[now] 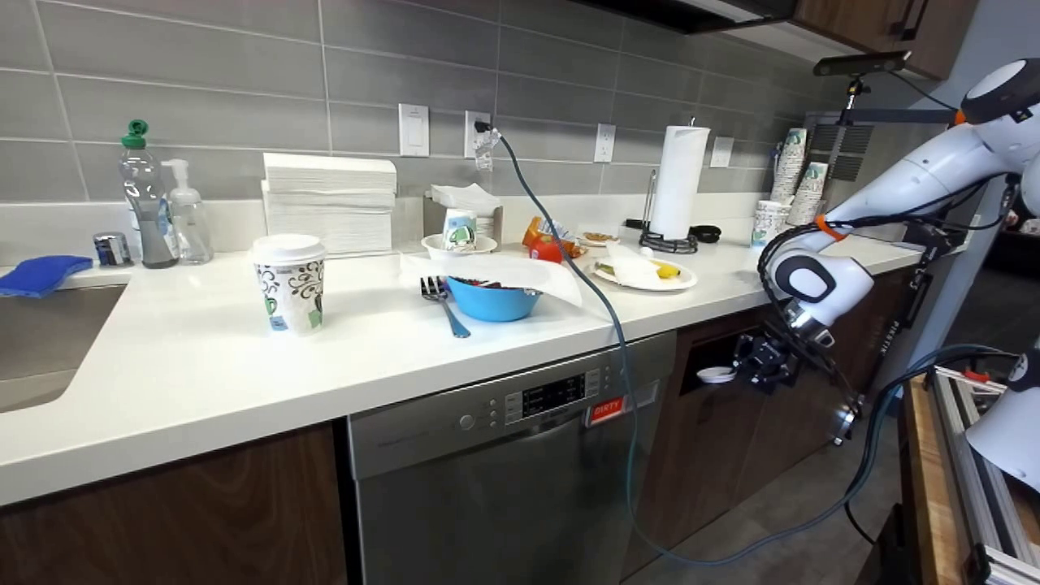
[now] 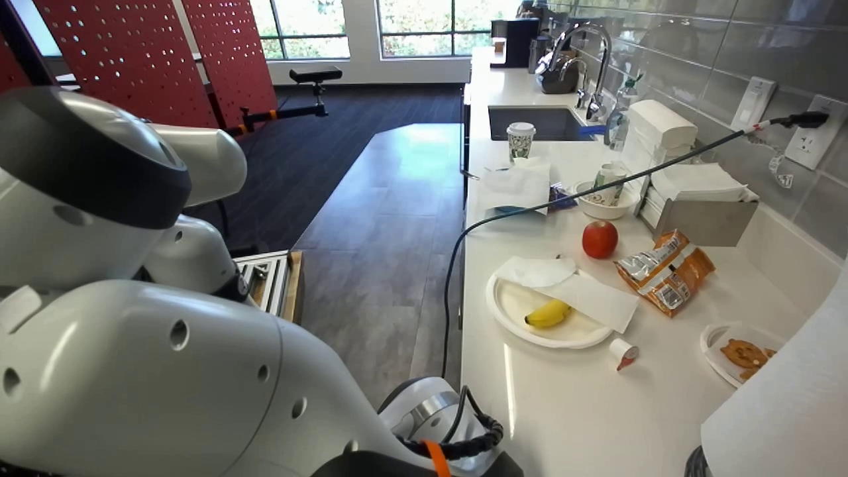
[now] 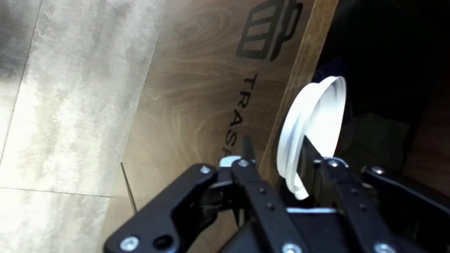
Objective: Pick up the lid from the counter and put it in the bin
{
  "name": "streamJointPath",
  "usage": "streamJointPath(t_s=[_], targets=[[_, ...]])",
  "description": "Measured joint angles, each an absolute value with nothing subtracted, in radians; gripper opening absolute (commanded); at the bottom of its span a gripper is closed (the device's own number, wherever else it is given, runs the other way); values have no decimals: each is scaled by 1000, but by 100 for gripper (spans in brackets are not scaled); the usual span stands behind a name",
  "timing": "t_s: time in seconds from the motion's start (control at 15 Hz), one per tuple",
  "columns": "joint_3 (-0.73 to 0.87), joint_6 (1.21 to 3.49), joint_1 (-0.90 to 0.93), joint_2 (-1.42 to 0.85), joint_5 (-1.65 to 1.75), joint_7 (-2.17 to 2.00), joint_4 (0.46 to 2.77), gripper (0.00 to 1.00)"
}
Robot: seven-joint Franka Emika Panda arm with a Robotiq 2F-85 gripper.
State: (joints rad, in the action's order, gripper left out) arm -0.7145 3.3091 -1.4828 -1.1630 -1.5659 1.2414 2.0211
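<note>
1. Lid [image 3: 309, 119] to be kept off whatever lies left in the wrist view: floor [image 3: 77, 88], then trash-marked panel [image 3: 211, 80]. A slip that way likely ends on the floor.
2. Left jaw: clear of the lid. Jaws stand apart; no clamp on it visible.
3. Wooden lip [image 3: 314, 38]: overlapped by the lid from this angle. Touching or not, cannot tell.
4. Lid itself: at the bin mouth [image 3: 383, 63], tilted on edge, hollow side facing right. Step in hand, my judgement: letting go.
5. Right jaw: lies across the hollow, may hook the lid. Draw it out last, never dragging left.
6. Rightmost, bin mouth proper: bring the lid wholly over this before backing off. If it hangs on the jaw, a small shake rightward should drop it inside.
</note>
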Motion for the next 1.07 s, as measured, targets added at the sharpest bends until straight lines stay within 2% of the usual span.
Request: streamJointPath(t_s=[0.6,0.8,1.07], targets=[[-710,3343,-1483,-1161,-1537,1233,2029,96],[-710,3366,-1483,-1160,-1537,1232,2030,100],[-684,3359,-1458,-1142,-1534,1184,2034,100]])
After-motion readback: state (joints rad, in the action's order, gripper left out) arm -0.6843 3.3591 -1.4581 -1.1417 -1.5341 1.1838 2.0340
